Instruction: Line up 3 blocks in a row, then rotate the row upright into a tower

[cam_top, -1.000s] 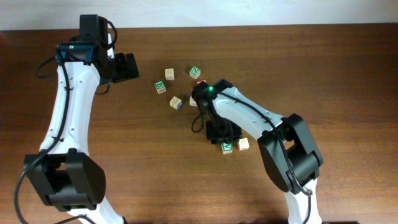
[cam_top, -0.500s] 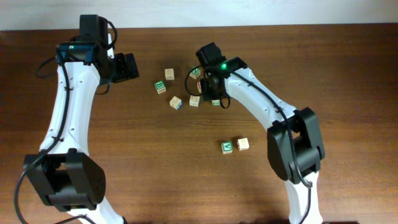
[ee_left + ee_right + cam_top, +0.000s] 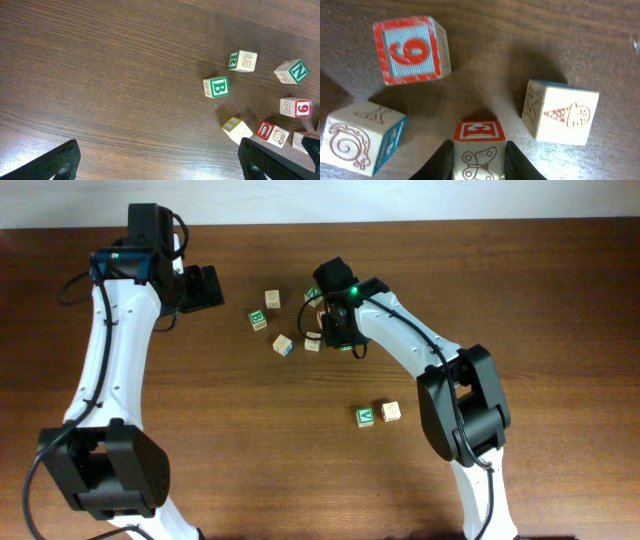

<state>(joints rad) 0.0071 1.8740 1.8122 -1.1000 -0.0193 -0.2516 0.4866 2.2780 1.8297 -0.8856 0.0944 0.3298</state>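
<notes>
as my right pincer (image 3: pixel 479 152) hangs over the cluster of blocks (image 3: pixel 283 345) near the far middle of the table (image 3: pixel 250 470), its two fingers (image 3: pixel 442 161) press against both sides of the butterfly block (image 3: pixel 479 134), which shows a red-framed letter on its upper face; the pincer is narrowed onto that block. whether the block is lifted off the wood i cannot tell. beyond it stands the red six block (image 3: pixel 410 50), with the ice-cream block (image 3: pixel 562 112) to one side and the snail block (image 3: pixel 362 137) to the other, none touching the one i hold. two more sit side by side, well apart and nearer my base: the green-lettered block (image 3: pixel 365 416) and the pale block (image 3: pixel 391 411). my left pincer (image 3: pixel 167 162) stands wide, gripping nothing, with the green b block (image 3: pixel 216 87) ahead of it.
</notes>
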